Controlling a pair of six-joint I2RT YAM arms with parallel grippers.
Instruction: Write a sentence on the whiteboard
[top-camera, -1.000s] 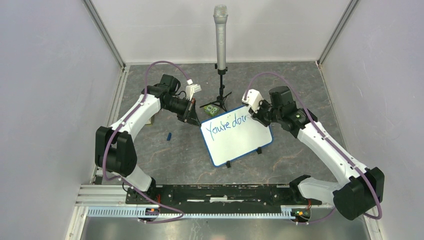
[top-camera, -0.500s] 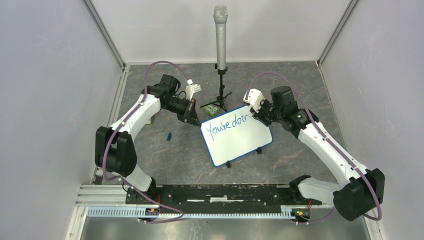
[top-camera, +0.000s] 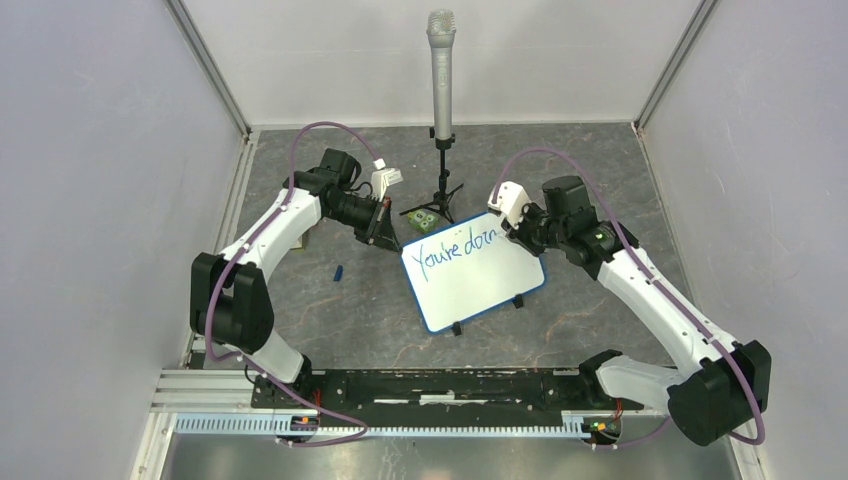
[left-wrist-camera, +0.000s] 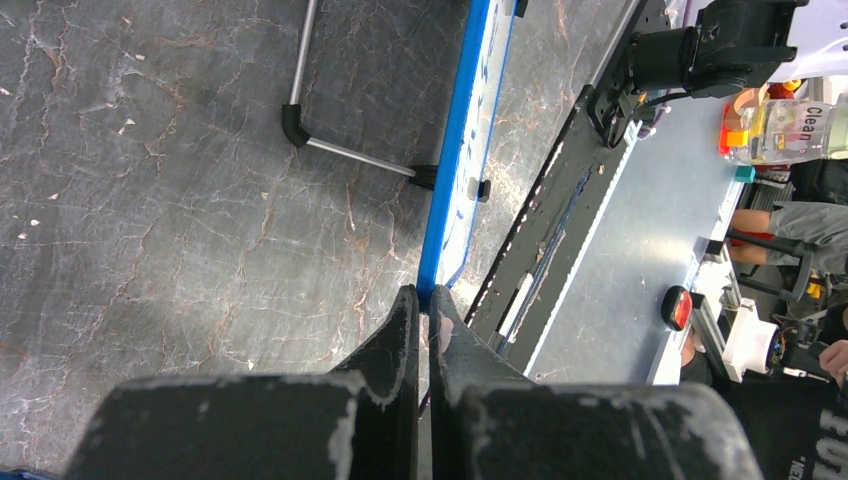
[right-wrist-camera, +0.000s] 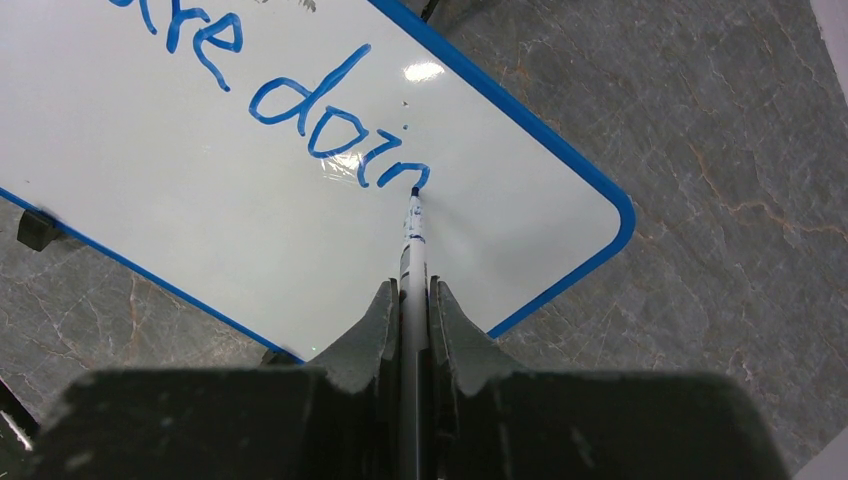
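At the centre of the table (top-camera: 330, 330), the whiteboard (top-camera: 480, 285) is shown set askew between the two arms, its left corner edge pinched by the closed left gripper (left-wrist-camera: 424, 300). The marker (right-wrist-camera: 412, 235) is clamped in the right gripper (right-wrist-camera: 413, 292), with its tip touching the board. Within the last second the sentence (top-camera: 457, 246) has been extended from "You're doi" to "You're doin"; a "g" and the second line are judged outstanding

Left gripper (left-wrist-camera: 424, 292): black fingers pinched together on the near corner of the whiteboard (left-wrist-camera: 455, 150). Whiteboard: seen edge-on, blue rim, black foot (left-wrist-camera: 484, 189). Metal stand leg (left-wrist-camera: 345, 152): beside the board on the dark marbled table (left-wrist-camera: 150, 220). Beyond: black rail (left-wrist-camera: 560, 230), clear bottle (left-wrist-camera: 790, 125).
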